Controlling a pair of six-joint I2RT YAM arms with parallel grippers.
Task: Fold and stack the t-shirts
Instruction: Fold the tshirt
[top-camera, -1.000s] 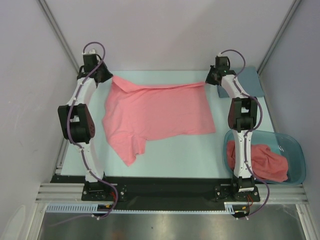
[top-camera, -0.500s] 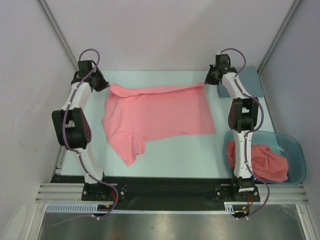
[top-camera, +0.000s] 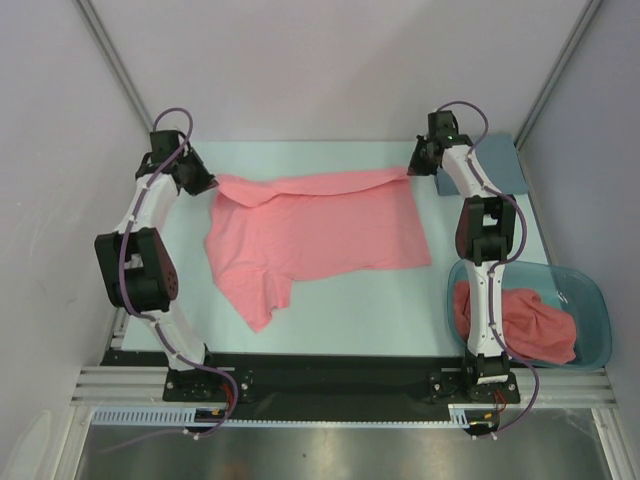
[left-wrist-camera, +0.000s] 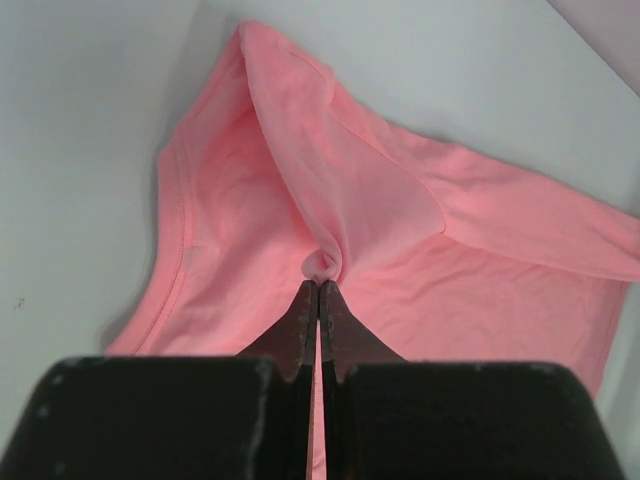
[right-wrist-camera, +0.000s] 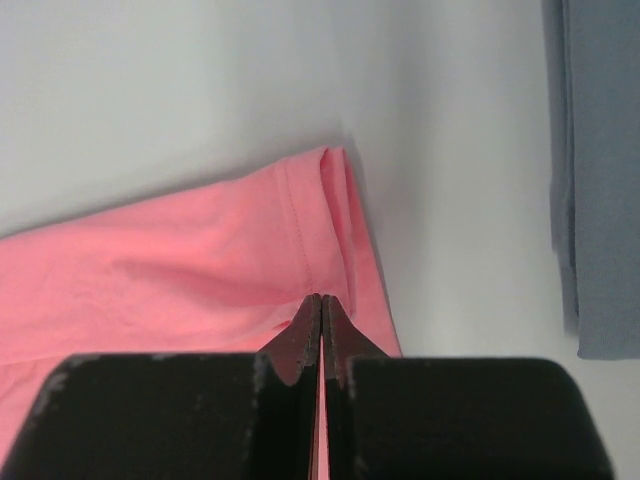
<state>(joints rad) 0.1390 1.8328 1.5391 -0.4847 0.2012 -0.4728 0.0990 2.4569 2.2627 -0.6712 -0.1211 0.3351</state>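
Left jaws have come back toward the near side and a bit outward since a second ago, dragging their corner of the spread t-shirt (top-camera: 320, 235) with them. The left arm (top-camera: 135, 270) has swung its elbow out past the left edge of the counter (top-camera: 350, 315). Right jaws have barely shifted.

State of left jaws: closed tight, tips pinching a small bunched nub of pink fabric, with a fold of cloth running away from the tips toward the far side. State of right jaws: closed tight too, tips clamped on the shirt's far right corner, right at the stitched hem.

Between the two grips the shirt's far edge runs across the far part of the counter, doubled over on itself as a narrow band. The rest of that shirt lies flat mid-counter, with one sleeve sticking out toward the near left.

The right arm (top-camera: 485, 230) reaches straight up the right side. At the far right corner a grey-blue cloth (top-camera: 505, 165) lies flat, just beside the right jaws and apart from the shirt. At the near right a teal tub (top-camera: 595, 305) sits by the right arm's base, partly hidden by that arm. More pink t-shirts (top-camera: 535, 325) lie crumpled inside it; how many, can't tell.
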